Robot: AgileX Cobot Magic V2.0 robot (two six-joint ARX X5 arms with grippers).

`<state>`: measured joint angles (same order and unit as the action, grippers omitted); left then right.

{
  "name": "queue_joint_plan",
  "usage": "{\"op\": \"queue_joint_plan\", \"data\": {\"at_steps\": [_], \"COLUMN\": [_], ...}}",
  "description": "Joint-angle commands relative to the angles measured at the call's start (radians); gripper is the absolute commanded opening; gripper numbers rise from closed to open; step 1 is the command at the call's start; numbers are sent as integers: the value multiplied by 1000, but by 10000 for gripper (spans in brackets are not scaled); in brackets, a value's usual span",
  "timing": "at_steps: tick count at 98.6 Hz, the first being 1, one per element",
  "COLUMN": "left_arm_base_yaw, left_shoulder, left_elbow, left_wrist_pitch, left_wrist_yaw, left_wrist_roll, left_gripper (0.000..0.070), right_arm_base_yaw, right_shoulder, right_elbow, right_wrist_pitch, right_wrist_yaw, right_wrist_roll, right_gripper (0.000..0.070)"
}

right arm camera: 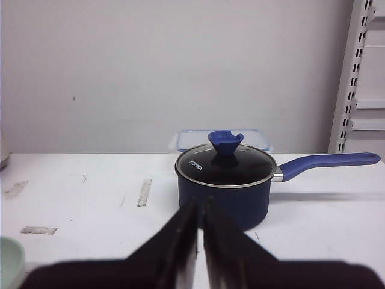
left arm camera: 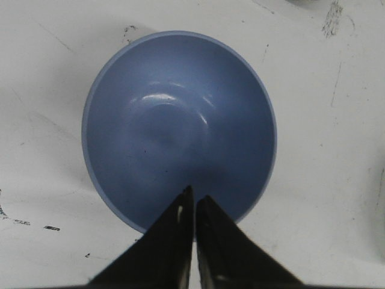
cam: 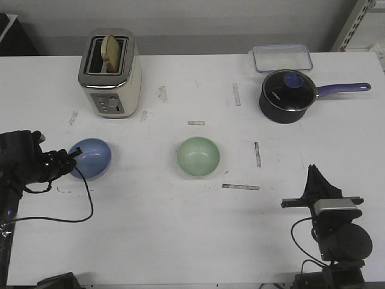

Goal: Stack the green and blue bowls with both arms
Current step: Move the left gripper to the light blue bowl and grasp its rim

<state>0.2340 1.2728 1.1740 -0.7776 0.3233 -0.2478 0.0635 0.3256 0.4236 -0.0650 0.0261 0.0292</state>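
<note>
two small round glossy bowls, both upright and empty, well apart on the white table. blue bowl (cam: pixel 90 158) (left arm camera: pixel 179 129) at the left, periwinkle, highlights on its inner curve. green bowl (cam: pixel 198 156) (right arm camera: pixel 9 261) near the middle, pale mint, only its rim edge seen from the right wrist. not stacked yet.
</note>
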Motion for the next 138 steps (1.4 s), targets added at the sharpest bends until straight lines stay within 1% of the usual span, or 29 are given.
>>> {"op": "queue_joint_plan", "data": {"at_steps": [1,3,5,12,13,16,17,42,55,68,73,91,100,114,121,130,138], "left_arm_base_yaw": [44,58,71,105,110,116,134,122,106,90,84,67,66,55,41,8,-40], "left_shoulder": [30,37,43,62,66,73,103,208,263,315,333,359,358,352,343,338,338], "left_elbow": [18,18,18,18,18,18,18,18,18,18,18,18,18,25,46,97,155], "left_wrist_pitch": [-8,-7,-6,-2,1,5,21,51,95,108,111,133,136,119,85,29,-10], "left_wrist_yaw": [26,26,26,26,26,26,25,25,25,25,25,24,25,25,31,63,67], "left_wrist_roll": [23,24,24,29,32,39,57,63,63,62,62,57,55,37,4,-2,-10], "left_gripper": [17,43,84,276,317,373,450,449,445,423,373,141,0,1,1,1,1], "right_arm_base_yaw": [0,0,0,0,0,0,0,0,0,0,0,0,0,0,0,0,0], "right_shoulder": [1,1,1,1,1,1,1,1,1,1,1,1,1,1,1,1,1], "right_elbow": [5,5,5,5,5,5,5,5,5,5,5,5,5,5,5,5,5], "right_wrist_pitch": [13,13,13,13,13,13,13,13,13,13,13,13,13,13,13,13,13], "right_wrist_yaw": [0,0,0,0,0,0,0,0,0,0,0,0,0,0,0,0,0], "right_wrist_roll": [-1,-1,-1,-1,-1,-1,-1,-1,-1,-1,-1,-1,-1,-1,-1,-1,-1], "right_gripper": [6,7,7,6,7,6,6,6,7,7,7,6,7,6,7,7,6]}}
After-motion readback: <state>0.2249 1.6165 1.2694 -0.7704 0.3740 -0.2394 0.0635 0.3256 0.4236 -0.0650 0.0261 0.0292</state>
